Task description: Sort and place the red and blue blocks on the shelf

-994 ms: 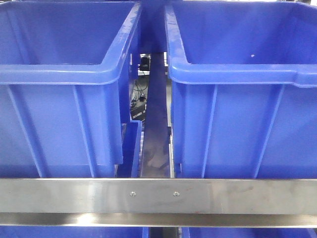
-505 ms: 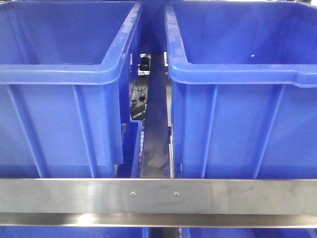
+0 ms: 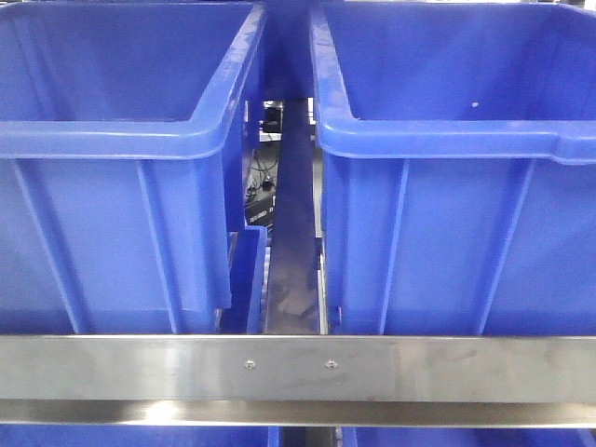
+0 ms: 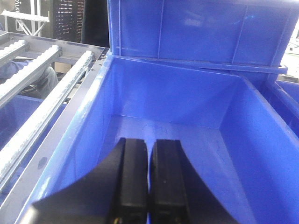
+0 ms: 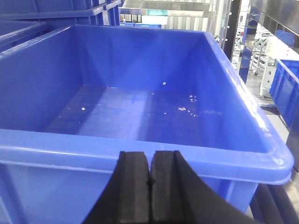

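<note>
Looking for the red and blue blocks, I find neither in any view. My left gripper (image 4: 148, 182) hangs over a blue bin (image 4: 163, 102), jaws nearly shut on nothing; my right gripper (image 5: 150, 186), closed tighter, faces another bin (image 5: 140, 154) at 12 o'clock. The shelf rail (image 3: 298, 368) spans the front view at 6 o'clock, cropping the bins.

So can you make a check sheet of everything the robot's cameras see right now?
Surface: steel shelf rail beneath two blue bins.
Job's things: red and blue blocks, nothing seen.
Clutter: pale specks on one bin's floor.
Grippers: left gripper nearly shut inside a bin; right gripper shut before a bin's rim; both empty.
Cables: wires through the bin gap.
Surroundings: roller tracks, more bins.
</note>
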Motion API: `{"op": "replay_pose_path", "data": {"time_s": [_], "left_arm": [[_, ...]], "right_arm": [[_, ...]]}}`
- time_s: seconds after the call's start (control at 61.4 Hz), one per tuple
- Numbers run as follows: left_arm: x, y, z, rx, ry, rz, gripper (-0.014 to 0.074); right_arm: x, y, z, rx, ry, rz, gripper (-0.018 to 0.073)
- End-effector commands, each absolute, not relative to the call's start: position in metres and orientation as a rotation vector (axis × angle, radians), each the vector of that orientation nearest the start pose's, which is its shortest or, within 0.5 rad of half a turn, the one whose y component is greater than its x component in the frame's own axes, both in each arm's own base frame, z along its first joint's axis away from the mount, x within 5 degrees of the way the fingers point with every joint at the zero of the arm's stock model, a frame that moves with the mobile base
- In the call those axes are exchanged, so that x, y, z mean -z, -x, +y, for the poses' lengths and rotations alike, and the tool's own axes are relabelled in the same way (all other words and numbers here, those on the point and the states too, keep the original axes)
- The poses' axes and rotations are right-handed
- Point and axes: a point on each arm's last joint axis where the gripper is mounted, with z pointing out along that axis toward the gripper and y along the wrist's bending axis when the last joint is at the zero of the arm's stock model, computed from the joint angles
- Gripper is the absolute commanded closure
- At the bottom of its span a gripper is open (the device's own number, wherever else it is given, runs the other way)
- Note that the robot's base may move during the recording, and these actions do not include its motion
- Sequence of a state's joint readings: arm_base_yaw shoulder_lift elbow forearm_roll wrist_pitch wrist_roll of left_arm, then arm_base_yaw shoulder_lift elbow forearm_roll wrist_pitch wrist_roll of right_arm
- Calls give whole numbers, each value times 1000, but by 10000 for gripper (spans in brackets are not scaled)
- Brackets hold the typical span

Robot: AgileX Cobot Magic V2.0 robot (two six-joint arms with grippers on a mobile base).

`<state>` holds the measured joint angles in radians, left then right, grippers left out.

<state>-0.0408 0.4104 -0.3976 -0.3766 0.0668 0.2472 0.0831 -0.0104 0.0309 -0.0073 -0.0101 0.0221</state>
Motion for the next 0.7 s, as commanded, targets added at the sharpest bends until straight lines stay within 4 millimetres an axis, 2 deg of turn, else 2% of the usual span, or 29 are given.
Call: {"op": "replay_pose_path", "data": {"time_s": [0.0, 0.603, 0.684], "left_arm": [[-329, -95, -3, 145, 80, 1459, 473], [-329, -95, -3, 145, 80, 1459, 473], [-329, -95, -1, 57, 40, 1418, 472]], "right_arm": [[-220, -52, 4, -67, 57, 1369, 511], [-220, -52, 4, -67, 57, 1369, 511], [-220, -52, 4, -67, 57, 1369, 511]]}}
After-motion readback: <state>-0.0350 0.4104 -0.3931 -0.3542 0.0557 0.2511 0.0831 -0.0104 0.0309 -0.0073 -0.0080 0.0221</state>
